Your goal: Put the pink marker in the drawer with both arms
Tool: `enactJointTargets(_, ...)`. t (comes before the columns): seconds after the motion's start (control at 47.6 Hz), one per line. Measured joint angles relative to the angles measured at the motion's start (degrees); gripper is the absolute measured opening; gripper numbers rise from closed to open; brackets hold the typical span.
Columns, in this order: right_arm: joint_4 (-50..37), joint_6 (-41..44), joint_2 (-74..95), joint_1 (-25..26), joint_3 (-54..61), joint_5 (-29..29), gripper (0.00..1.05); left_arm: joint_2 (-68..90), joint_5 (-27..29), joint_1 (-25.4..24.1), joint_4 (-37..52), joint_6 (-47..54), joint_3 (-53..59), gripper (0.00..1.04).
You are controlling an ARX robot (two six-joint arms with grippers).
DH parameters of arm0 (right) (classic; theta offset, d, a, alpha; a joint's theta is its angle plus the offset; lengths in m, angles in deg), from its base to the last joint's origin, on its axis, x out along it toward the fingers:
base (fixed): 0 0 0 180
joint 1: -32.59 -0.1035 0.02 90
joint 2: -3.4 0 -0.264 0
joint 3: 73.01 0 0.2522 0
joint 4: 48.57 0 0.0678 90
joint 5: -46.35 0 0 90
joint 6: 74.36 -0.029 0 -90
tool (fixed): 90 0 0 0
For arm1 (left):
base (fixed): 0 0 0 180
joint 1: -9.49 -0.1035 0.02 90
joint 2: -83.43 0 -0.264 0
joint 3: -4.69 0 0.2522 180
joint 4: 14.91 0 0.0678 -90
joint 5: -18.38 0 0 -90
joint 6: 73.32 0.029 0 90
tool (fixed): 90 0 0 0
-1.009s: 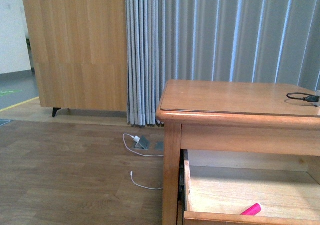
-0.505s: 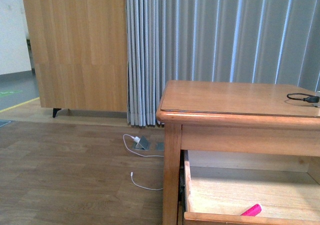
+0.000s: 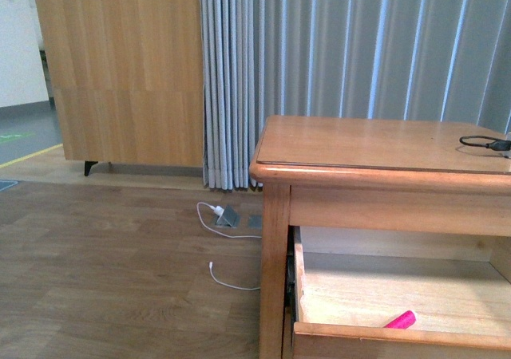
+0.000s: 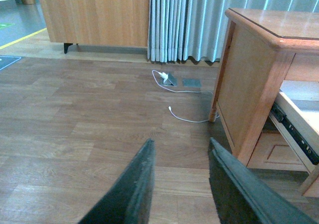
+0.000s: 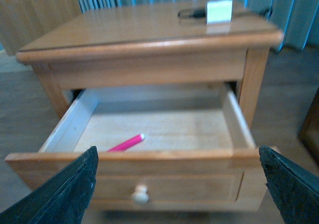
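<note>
The pink marker [image 5: 125,143] lies inside the open wooden drawer [image 5: 149,159], near its front wall; its tip also shows in the front view [image 3: 400,320]. The drawer [image 3: 399,337] stands pulled out of the side table, and its round knob [image 5: 140,195] faces my right gripper. My right gripper [image 5: 177,157] is open and empty, jaws wide apart, in front of the drawer and clear of it. My left gripper [image 4: 180,147] is open and empty, over the floor to the left of the table. Neither arm shows in the front view.
The wooden side table [image 3: 375,147] carries a black cable [image 3: 483,143] and a small white box [image 5: 219,10] on top. A white cable [image 4: 187,118] and a floor socket [image 4: 170,79] lie on the wood floor. Grey curtains [image 3: 343,48] and a wooden cabinet [image 3: 128,72] stand behind.
The front view has shifted slightly: the table and drawer sit a little higher and nearer in the frame. The marker stays in the drawer.
</note>
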Motion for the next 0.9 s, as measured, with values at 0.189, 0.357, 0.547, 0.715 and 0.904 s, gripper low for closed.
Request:
enactJointTargets(0.189,8.41,-2.16,8.26,-2.47,-3.82,0.55,0.96,0.0,-0.02,0.0,0.0,0.0,0.0,0.72)
enactJointTargets(0.357,6.93,0.26,25.42,-7.89,-6.84,-4.07,0.96,0.0,-0.02,0.0,0.0,0.04,0.0,1.0)
enactJointTargets(0.547,6.19,3.48,41.97,-15.41,-13.46,-4.74,0.96,0.0,-0.02,0.0,0.0,0.04,0.0,0.99)
enactJointTargets(0.715,1.14,3.63,52.3,-18.75,-18.18,-7.58,0.96,0.0,-0.02,0.0,0.0,0.04,0.0,0.99)
enactJointTargets(0.904,-5.68,3.43,64.59,-19.91,-23.65,-13.11,0.96,0.0,-0.02,0.0,0.0,0.04,0.02,0.99)
